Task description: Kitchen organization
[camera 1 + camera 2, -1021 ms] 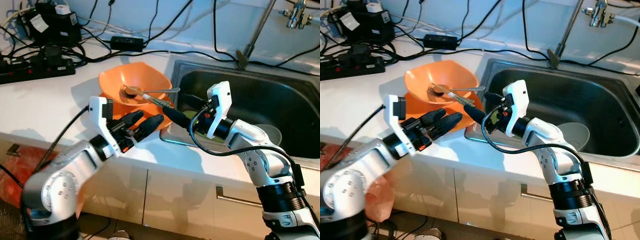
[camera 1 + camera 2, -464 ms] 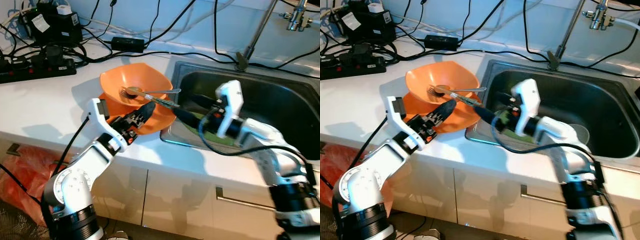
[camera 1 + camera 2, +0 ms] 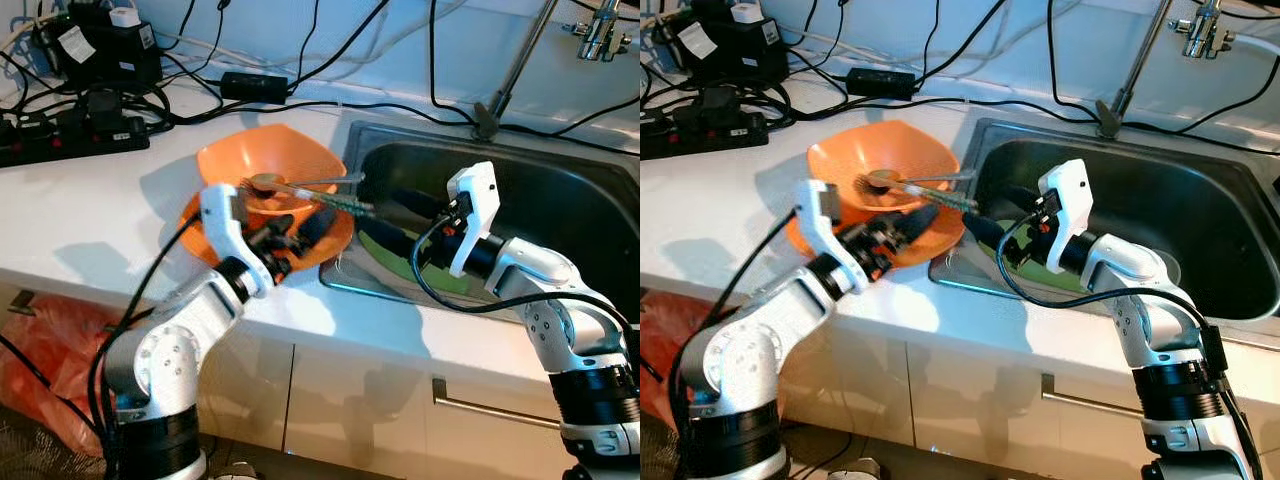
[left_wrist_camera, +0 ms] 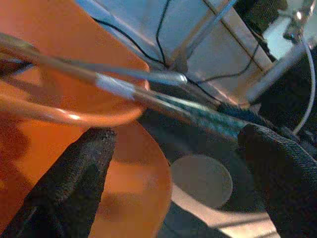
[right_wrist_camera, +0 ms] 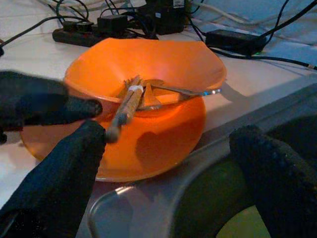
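Note:
An orange bowl (image 3: 270, 160) sits on an orange plate (image 3: 338, 236) on the white counter, just left of the sink (image 3: 560, 190). In the bowl lie a spoon (image 3: 265, 182) and a green-handled fork (image 3: 340, 203), whose handle sticks out over the rim toward the sink. My left gripper (image 3: 305, 222) is open over the plate's front, below the bowl's rim, and the left wrist view has the fork handle (image 4: 198, 111) crossing above its fingers. My right gripper (image 3: 375, 212) hangs open over the sink's left end, pointing at the bowl (image 5: 148, 64), apart from the fork.
A green plate (image 3: 400, 262) and a pale round lid (image 3: 1152, 268) lie in the sink. A power strip (image 3: 70, 140), adapters and many cables crowd the counter's back left. The faucet (image 3: 515, 65) rises behind the sink. An orange bag (image 3: 40, 340) lies on the floor.
My left gripper has moved a little over the plate's front, toward the fork handle. My right gripper has drawn back to the right, from the plate's edge to over the sink.

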You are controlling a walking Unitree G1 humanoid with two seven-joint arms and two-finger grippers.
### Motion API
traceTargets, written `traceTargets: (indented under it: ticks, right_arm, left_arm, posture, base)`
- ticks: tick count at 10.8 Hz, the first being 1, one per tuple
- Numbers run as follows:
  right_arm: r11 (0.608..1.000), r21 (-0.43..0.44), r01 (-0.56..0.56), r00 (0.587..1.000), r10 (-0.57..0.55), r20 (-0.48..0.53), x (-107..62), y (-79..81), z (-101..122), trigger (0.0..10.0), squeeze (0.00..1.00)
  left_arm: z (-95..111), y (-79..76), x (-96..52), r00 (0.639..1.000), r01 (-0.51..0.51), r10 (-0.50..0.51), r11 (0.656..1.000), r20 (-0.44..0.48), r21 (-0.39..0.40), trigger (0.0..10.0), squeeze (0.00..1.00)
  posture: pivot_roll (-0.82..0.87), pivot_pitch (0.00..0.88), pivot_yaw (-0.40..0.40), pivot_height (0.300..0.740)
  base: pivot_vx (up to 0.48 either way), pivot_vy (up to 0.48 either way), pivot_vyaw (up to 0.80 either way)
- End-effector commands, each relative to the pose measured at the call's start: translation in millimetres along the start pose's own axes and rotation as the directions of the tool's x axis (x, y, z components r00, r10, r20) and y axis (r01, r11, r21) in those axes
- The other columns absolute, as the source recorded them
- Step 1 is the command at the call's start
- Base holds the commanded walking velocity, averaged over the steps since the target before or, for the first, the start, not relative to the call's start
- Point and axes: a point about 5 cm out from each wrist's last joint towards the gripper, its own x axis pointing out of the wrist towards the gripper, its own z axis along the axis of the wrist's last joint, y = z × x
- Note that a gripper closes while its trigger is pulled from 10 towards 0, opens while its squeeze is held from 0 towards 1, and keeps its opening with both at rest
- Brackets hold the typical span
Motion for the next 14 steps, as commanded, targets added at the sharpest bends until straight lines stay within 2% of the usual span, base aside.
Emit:
traceTargets:
  ticks: [1,5,12,13,14]
  right_arm:
    - [1.000,-0.014,0.008,1.000,-0.008,-0.002,-5.3,-2.4,1.2,10.0,0.00]
    - [1.000,-0.016,-0.010,1.000,0.010,0.002,-8.9,-2.0,3.2,10.0,0.00]
    - [1.000,-0.018,-0.009,1.000,0.009,0.006,-6.2,-2.4,4.7,10.0,0.00]
    - [1.000,-0.018,-0.005,1.000,0.006,0.008,-5.7,-2.7,4.8,10.0,0.00]
    - [1.000,-0.008,0.021,1.000,-0.021,0.023,-4.3,-3.6,4.8,10.0,0.00]
  left_arm:
    - [-3.8,-3.8,-1.5,0.999,0.025,-0.025,1.000,-0.019,0.009,10.0,0.00]
    - [-8.7,-5.0,-8.7,0.997,0.069,-0.068,0.997,-0.029,0.047,10.0,0.00]
    - [-9.4,-3.1,-9.7,0.998,0.065,-0.063,0.996,-0.026,0.058,10.0,0.00]
    - [-8.2,-1.0,-9.8,0.999,0.034,-0.033,0.998,-0.010,0.060,10.0,0.00]
    - [-4.4,3.7,-9.8,0.999,-0.042,0.038,0.989,0.030,0.141,10.0,0.00]
  posture:
    - [0.12,0.031,-0.053,0.740]
    - [0.12,0.033,-0.055,0.740]
    - [0.12,0.037,-0.057,0.740]
    - [0.12,0.037,-0.057,0.740]
    - [0.12,0.037,-0.057,0.740]
  base:
    - [0.000,0.000,0.00]
    - [0.000,0.000,0.00]
    - [0.000,-0.354,0.00]
    - [0.000,0.000,0.00]
    - [0.000,0.000,0.00]
